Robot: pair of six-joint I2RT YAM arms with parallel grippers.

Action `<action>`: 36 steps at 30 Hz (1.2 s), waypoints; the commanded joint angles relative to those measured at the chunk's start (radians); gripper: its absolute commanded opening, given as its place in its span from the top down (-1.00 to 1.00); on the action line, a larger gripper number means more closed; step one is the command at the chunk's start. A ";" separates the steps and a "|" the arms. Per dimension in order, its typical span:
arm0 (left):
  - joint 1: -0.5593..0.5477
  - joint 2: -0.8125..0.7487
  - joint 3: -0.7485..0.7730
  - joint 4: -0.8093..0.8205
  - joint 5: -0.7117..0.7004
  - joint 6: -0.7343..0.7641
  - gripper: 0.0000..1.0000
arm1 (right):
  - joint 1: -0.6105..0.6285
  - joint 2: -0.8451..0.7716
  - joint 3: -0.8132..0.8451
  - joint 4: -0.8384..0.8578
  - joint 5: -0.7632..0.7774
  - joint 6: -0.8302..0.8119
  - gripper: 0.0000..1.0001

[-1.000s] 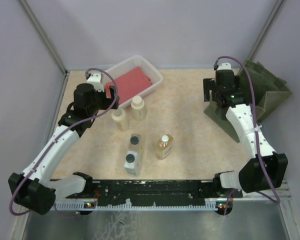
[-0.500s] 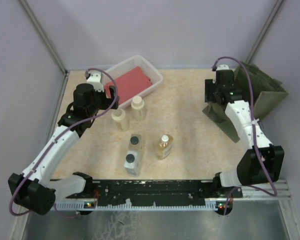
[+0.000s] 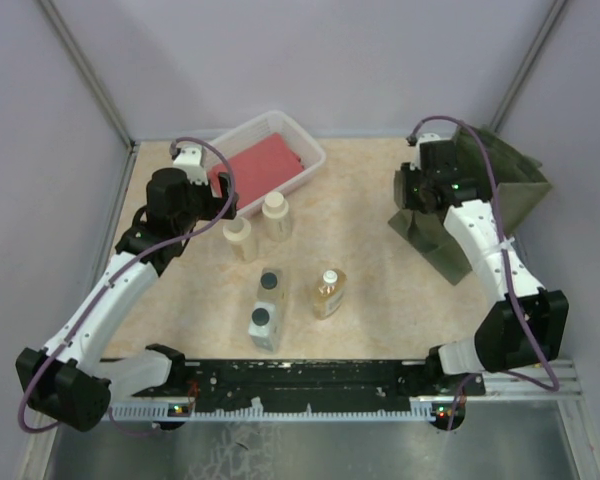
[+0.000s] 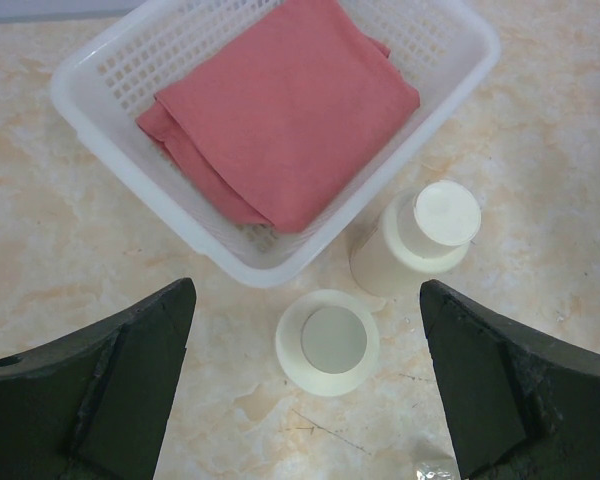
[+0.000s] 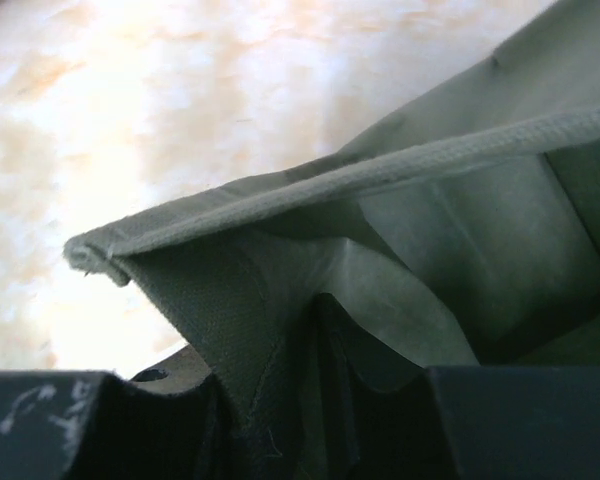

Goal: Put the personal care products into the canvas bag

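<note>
The olive canvas bag (image 3: 505, 190) slumps at the right rear, and my right gripper (image 3: 412, 196) is shut on its left rim. In the right wrist view the gripper (image 5: 320, 400) has a fold of the bag's fabric (image 5: 460, 230) bunched between its jaws. Two cream bottles (image 3: 238, 238) (image 3: 275, 215) stand near the basket. Two grey bottles (image 3: 269, 290) (image 3: 263, 325) and an amber bottle (image 3: 328, 294) stand mid-table. My left gripper (image 3: 216, 200) hangs open above the nearer cream bottle (image 4: 327, 342), its fingers wide on either side; the other cream bottle (image 4: 420, 240) stands to its right.
A white plastic basket (image 3: 310, 150) holding a folded red cloth (image 3: 260, 165) sits at the left rear, its rim (image 4: 90, 110) just beyond the cream bottles. Cage walls close in on both sides and behind.
My right gripper has closed on the bag's rim and drawn it leftward; the bag has shifted and folded with it. The left arm has not moved.
</note>
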 commanded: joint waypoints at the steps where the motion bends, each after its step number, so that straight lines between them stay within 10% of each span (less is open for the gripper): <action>1: -0.004 -0.024 -0.008 0.008 0.014 -0.003 -1.00 | 0.163 -0.029 0.097 -0.045 -0.058 0.037 0.45; 12: -0.003 -0.041 -0.003 -0.001 0.033 -0.014 -1.00 | 0.522 0.076 0.216 -0.079 0.065 0.130 0.44; 25: -0.004 -0.051 -0.064 0.068 0.103 -0.030 -1.00 | 0.673 0.233 0.320 -0.092 0.166 0.149 0.40; 36: -0.044 0.042 -0.071 0.195 0.180 -0.037 -1.00 | 0.680 0.169 0.373 -0.176 0.253 0.154 -0.83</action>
